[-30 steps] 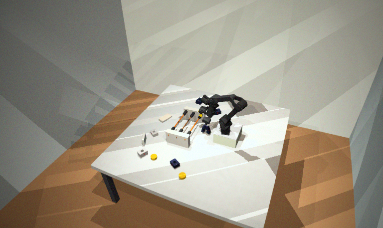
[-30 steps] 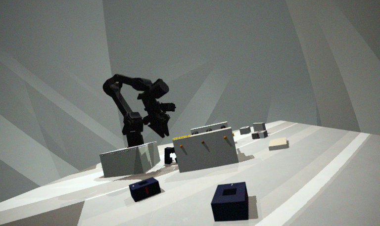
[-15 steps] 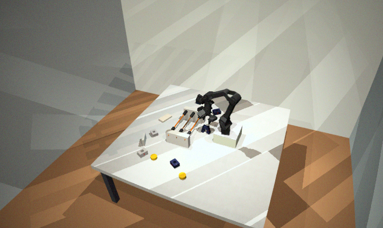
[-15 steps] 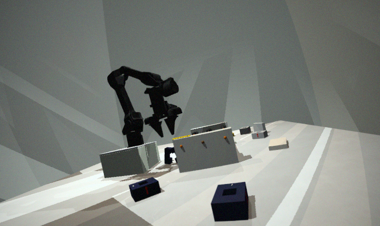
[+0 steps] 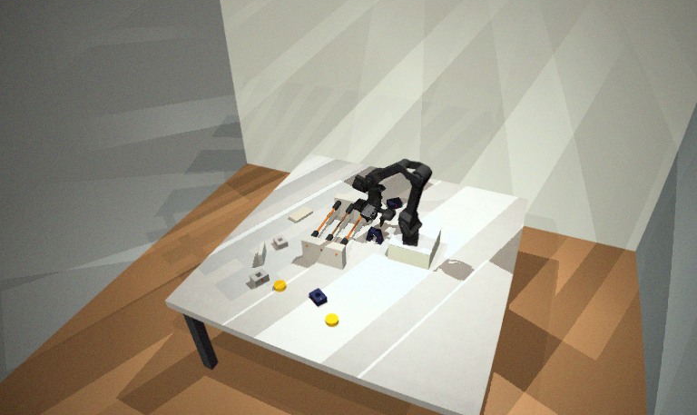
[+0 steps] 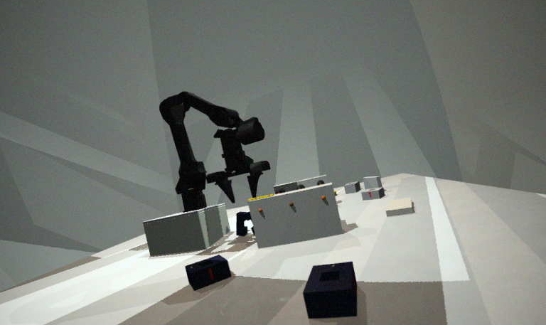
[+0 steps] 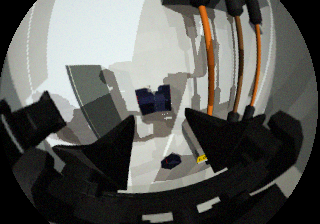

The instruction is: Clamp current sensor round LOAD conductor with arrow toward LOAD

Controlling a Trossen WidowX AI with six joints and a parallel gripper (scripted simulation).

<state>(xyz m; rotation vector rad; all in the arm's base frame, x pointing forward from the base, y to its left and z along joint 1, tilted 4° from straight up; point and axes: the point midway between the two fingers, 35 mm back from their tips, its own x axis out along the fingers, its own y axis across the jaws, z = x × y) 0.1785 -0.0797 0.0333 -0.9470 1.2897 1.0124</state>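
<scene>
The open dark-blue sensor (image 5: pixel 375 234) (image 6: pixel 242 223) (image 7: pixel 154 100) stands on the table between the conductor rack and the arm's base, its jaws apart and downward. My gripper (image 5: pixel 376 222) (image 6: pixel 244 199) (image 7: pixel 159 115) is open and empty, pointing down above the sensor, with a gap between them. The orange conductor nearest the arm (image 5: pixel 354 226) (image 7: pixel 210 69) runs between the rack's end panels. A yellow marker (image 6: pixel 261 197) (image 7: pixel 201 159) shows at the rack's far end in the wrist view; its lettering is too small to read here. The sensor's arrow cannot be made out.
The rack's end panel (image 5: pixel 323 252) (image 6: pixel 298 220) stands beside the sensor. The arm's base box (image 5: pixel 406 255) (image 6: pixel 177 235) is on the other side. Closed blue sensors (image 5: pixel 394 202) (image 6: pixel 207 272), grey sensors (image 5: pixel 259 277) (image 6: pixel 372 193), yellow discs (image 5: pixel 331 319) and a beige block (image 5: pixel 299 214) lie around.
</scene>
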